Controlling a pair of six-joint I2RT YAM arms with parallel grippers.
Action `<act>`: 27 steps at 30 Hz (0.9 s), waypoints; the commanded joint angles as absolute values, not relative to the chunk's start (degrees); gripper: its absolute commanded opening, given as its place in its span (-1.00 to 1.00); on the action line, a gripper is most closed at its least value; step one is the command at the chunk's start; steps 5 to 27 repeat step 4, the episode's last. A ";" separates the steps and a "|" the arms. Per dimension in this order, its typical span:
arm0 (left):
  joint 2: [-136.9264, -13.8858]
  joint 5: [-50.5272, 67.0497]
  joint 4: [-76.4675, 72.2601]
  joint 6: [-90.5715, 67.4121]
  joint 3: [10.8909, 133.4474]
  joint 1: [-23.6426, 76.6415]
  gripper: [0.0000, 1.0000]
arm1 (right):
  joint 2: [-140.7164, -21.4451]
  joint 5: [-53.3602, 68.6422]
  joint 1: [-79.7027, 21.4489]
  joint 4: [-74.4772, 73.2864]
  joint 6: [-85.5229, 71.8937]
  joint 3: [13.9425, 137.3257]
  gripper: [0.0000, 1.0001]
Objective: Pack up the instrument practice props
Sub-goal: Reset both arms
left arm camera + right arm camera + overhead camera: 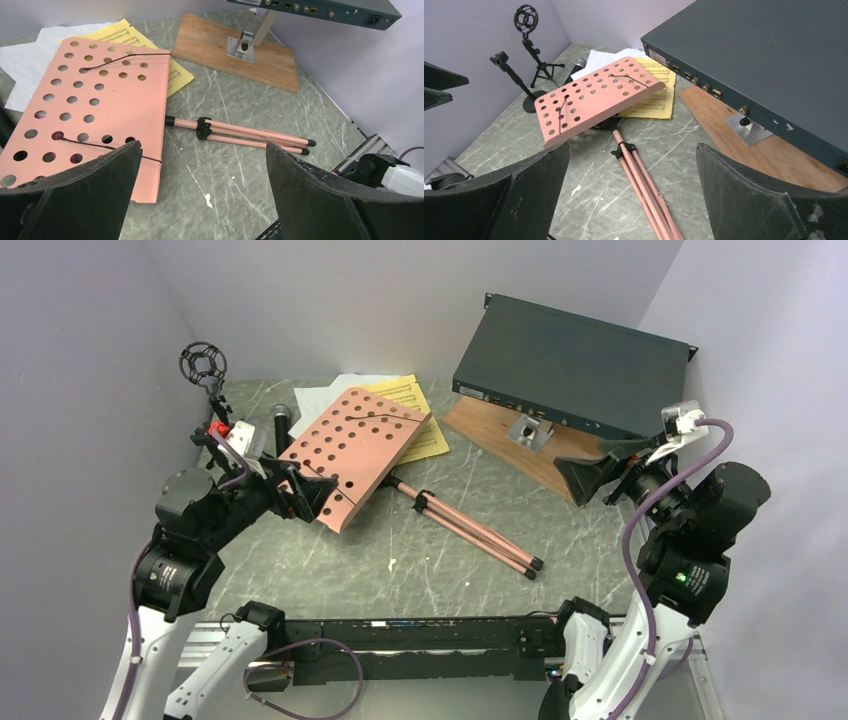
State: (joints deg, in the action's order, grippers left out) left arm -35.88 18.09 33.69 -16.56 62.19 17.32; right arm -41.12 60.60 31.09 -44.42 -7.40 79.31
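Left gripper (303, 494) released, empty, at desk's (352, 445) 8 o'clock corner. Right gripper (588, 476) released, empty, table's 3 o'clock, beside board (497, 437). Legs (470, 528) folded, pointing 4 o'clock. Pages (428, 420) under desk.

One pink perforated music desk (355, 445) on folded tripod legs (470, 530), one yellow sheet-music page (432, 435), white paper (315, 398) beneath (page count unclear), one dark microphone (281, 418), two small black mic stands (526, 19), one dark teal rack box (570, 365), one brown wooden board (495, 435).
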 commanded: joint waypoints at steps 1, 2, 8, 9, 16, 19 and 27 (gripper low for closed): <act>-35.48 18.72 32.35 -15.12 61.72 17.14 0.98 | -40.87 60.66 31.54 -41.60 -8.11 78.34 0.99; -35.40 18.79 32.30 -15.12 61.63 17.14 0.98 | -40.87 60.40 31.55 -41.48 -8.31 77.98 0.99; -35.35 18.89 32.05 -15.20 61.44 17.14 0.98 | -40.71 59.21 31.59 -41.85 -8.12 77.95 0.99; -35.35 18.89 32.05 -15.20 61.44 17.14 0.98 | -40.71 59.21 31.59 -41.85 -8.12 77.95 0.99; -35.35 18.89 32.05 -15.20 61.44 17.14 0.98 | -40.71 59.21 31.59 -41.85 -8.12 77.95 0.99; -35.35 18.89 32.05 -15.20 61.44 17.14 0.98 | -40.71 59.21 31.59 -41.85 -8.12 77.95 0.99; -35.35 18.89 32.05 -15.20 61.44 17.14 0.98 | -40.71 59.21 31.59 -41.85 -8.12 77.95 0.99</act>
